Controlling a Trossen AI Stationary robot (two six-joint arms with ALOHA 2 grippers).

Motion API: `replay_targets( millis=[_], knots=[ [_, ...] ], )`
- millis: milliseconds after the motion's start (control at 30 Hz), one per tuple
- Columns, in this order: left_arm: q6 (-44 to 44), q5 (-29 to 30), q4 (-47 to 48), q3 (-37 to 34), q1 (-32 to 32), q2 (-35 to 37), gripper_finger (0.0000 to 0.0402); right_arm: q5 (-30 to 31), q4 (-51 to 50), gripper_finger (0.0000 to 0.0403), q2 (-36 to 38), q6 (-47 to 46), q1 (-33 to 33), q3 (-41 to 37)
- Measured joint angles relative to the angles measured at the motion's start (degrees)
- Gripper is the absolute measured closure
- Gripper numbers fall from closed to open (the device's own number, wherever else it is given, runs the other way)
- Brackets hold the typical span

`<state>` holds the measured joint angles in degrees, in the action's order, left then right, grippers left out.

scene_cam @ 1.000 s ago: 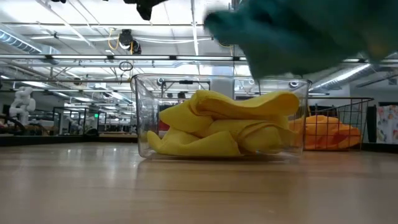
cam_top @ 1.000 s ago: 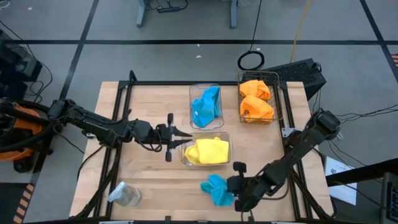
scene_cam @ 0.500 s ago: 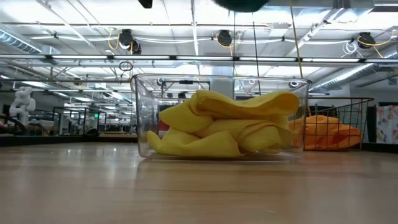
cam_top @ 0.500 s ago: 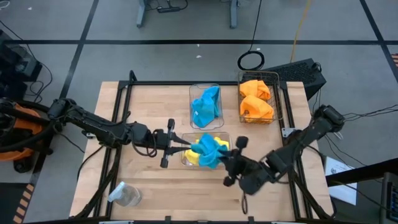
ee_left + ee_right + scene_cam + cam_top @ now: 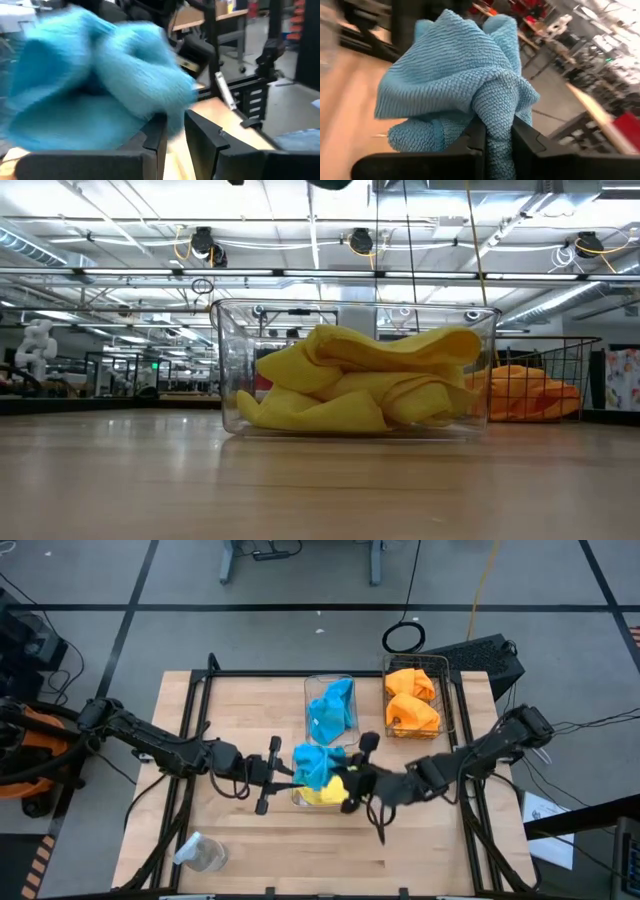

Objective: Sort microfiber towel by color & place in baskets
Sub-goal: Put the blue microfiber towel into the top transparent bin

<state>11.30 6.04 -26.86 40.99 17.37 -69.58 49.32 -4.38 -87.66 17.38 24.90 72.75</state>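
My right gripper (image 5: 345, 783) is shut on a turquoise microfiber towel (image 5: 315, 765), which hangs in the air over the clear bin (image 5: 300, 796) holding yellow towels (image 5: 350, 380). My left gripper (image 5: 285, 772) reaches in level from the table's left. Its fingers stand almost together right in front of that towel (image 5: 100, 85). A second clear bin (image 5: 330, 682) farther back holds another turquoise towel (image 5: 330, 712). Orange towels (image 5: 412, 700) lie in the wire basket (image 5: 448, 700) at the far right. My right gripper pinches a bunched fold of the turquoise towel (image 5: 496, 112) between its two fingers; how many layers, I cannot tell. The fingers come nearly level from the table's right. The towel is lifted clear and bulges out crumpled ahead of the fingertips. My left gripper: whether it touches the towel, I cannot tell.
A small clear jar (image 5: 205, 855) lies near the table's front left corner. The black frame rails (image 5: 200, 705) run along the table's left, right and far sides. Bare wood shows along the front edge (image 5: 400, 860).
My right gripper has risen from near the table's front edge and swung toward the far-left, over the yellow bin and up to my left gripper. It has tipped from pointing down to nearly level. The turquoise towel has gone with it, lifted clear of the table.
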Motion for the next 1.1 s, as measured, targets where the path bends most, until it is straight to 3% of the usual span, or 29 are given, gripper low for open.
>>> replay_targets(
  millis=[167,300,533,733,833,1100],
  knots=[
    [-1.8,4.2,5.7,0.0,-0.1,0.0,0.0329,0.2,-1.5,0.0365,2.9,3.7,-6.0,0.0],
    [-0.7,4.2,12.0,0.0,0.0,0.1,0.0329,-0.7,-7.5,0.0365,4.6,-0.8,-12.3,0.0],
    [0.1,6.2,12.8,0.0,-0.1,0.1,0.0329,-15.5,-20.4,0.0364,3.4,-16.7,-25.2,0.0],
    [0.7,8.3,12.4,0.3,-0.1,0.1,0.0329,-18.3,-24.3,0.0364,-1.3,-24.9,-33.1,0.0],
    [1.2,8.5,12.4,0.3,-0.1,0.1,0.0329,-18.4,-24.7,0.0364,-4.8,-25.9,-35.6,0.0],
    [1.1,9.1,12.5,0.3,-0.1,0.1,0.0329,-25.7,-23.7,0.0364,-15.1,-26.8,-40.0,0.0]
  ],
)
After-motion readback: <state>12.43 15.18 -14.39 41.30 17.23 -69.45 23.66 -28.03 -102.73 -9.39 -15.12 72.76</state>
